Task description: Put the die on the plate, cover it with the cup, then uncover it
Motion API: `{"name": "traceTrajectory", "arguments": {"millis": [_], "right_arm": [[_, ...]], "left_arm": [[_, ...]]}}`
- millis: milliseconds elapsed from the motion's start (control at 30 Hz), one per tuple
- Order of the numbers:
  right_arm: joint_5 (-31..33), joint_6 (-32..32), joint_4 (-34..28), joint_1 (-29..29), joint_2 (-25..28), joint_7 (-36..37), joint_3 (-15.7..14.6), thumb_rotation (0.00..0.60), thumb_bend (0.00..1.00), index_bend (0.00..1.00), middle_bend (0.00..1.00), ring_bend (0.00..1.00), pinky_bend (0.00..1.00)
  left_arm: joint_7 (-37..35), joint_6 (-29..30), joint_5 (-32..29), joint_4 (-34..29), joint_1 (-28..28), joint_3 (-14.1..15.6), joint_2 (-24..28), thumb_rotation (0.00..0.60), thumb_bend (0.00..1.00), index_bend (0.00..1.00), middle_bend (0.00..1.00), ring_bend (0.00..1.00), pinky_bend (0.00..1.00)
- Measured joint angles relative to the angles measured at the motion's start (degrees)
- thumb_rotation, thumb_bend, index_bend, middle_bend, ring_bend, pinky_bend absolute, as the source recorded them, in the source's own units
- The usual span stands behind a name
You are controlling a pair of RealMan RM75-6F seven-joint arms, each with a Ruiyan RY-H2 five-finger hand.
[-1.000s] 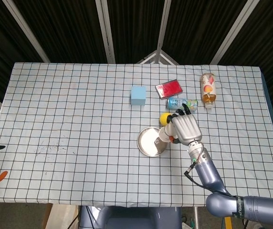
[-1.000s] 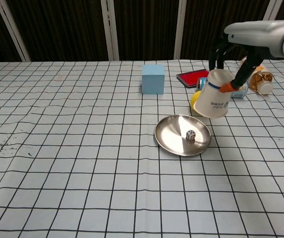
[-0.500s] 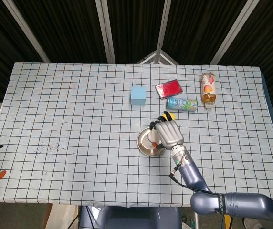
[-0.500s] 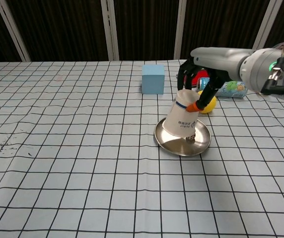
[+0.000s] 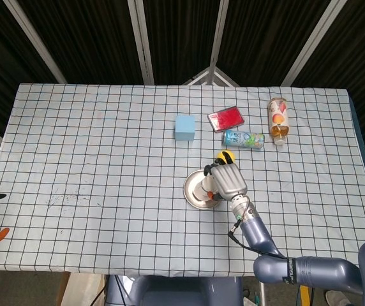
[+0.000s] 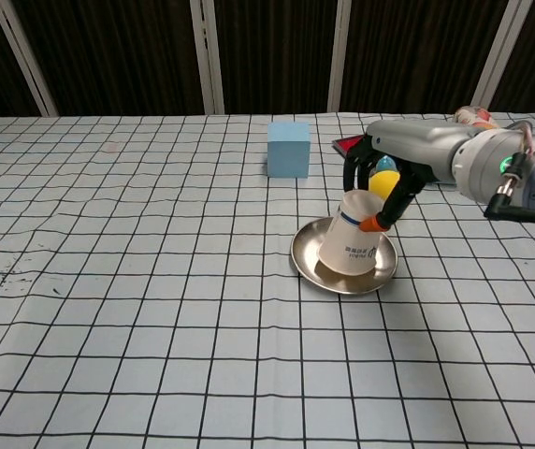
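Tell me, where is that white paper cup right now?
The cup sits upside down, tilted, on the metal plate right of the table's middle, gripped by the right hand, in front of the yellow ball.

Bright, even overhead light, sharp focus, dark backdrop, perhaps slight glare on the plate [image 6: 307, 267]

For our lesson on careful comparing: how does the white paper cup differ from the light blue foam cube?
The white paper cup is tapered and round; the light blue foam cube is square-sided. The cup sits upside down and tilted on the round silver metal plate; the cube stands flat on the checked tablecloth. The right robot hand grips the cup; nothing touches the cube. Both are pale and plain.
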Motion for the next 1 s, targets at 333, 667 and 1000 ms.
{"name": "traceTrajectory", "arguments": {"millis": [333,667,1000], "right_arm": [[-2.51,-1.21,2.59,-0.22,-2.23,2.89,-0.42,0.600,0.46,0.63,0.49,0.21,0.00],[-9.15,0.73,8.06,-0.66,-6.84,9.09,1.12,0.600,0.46,0.63,0.49,0.22,0.00],[-11.88,1.47,12.89,-1.24,-9.98,12.36,2.37,0.600,0.46,0.65,0.49,0.22,0.00]], "left_arm": [[0.34,-0.19,0.04,-0.06,-0.08,0.04,-0.09,0.600,0.30,0.23,0.00,0.00,0.02],[-0.29,-0.07,0.09,0.12,-0.08,0.00,0.04,0.600,0.30,0.23,0.00,0.00,0.02],[-0.08,-0.31,-0.01,0.07,-0.15,0.03,0.06,0.600,0.30,0.24,0.00,0.00,0.02]]}}
